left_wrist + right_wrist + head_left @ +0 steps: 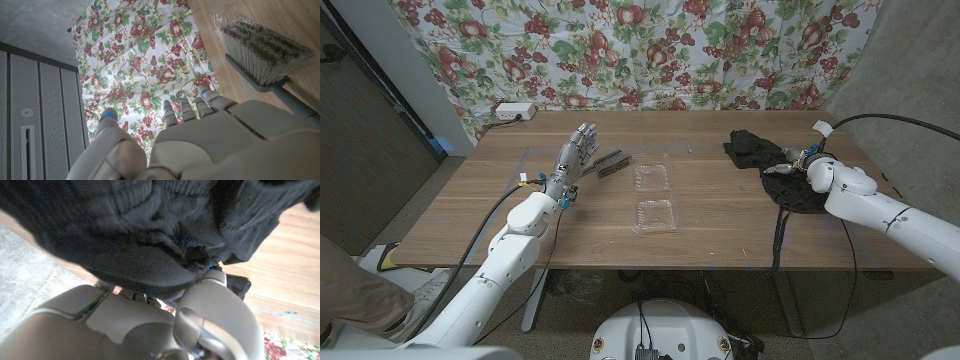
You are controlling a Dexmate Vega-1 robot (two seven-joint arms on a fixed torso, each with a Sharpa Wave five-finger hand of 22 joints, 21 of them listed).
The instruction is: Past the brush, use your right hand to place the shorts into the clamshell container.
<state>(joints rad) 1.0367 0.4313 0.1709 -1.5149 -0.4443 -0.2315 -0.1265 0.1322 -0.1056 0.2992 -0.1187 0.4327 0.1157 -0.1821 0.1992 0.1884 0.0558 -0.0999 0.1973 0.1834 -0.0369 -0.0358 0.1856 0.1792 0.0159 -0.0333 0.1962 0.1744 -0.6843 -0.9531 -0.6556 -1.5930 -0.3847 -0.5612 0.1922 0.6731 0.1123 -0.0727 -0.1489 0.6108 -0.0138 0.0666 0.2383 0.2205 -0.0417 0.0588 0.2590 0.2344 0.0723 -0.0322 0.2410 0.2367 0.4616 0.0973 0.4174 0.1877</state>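
Observation:
The black shorts [752,150] lie bunched at the table's far right. My right hand [798,166] is buried in them and grips the fabric. In the right wrist view the dark cloth [125,225] drapes over my right hand [150,325] and hides its fingertips. The clear clamshell container [654,197] lies open near the table's middle, both halves empty. A grey brush [611,163] lies just left of it. My left hand [575,157] hovers beside the brush with fingers stretched and apart, holding nothing. The left wrist view shows the brush's bristles [265,55] beyond my left hand [200,140].
A white power strip [512,112] sits at the table's back left corner. A floral cloth [640,50] hangs behind the table. A black cable [781,235] drops from my right arm over the front edge. Bare wood separates the shorts from the container.

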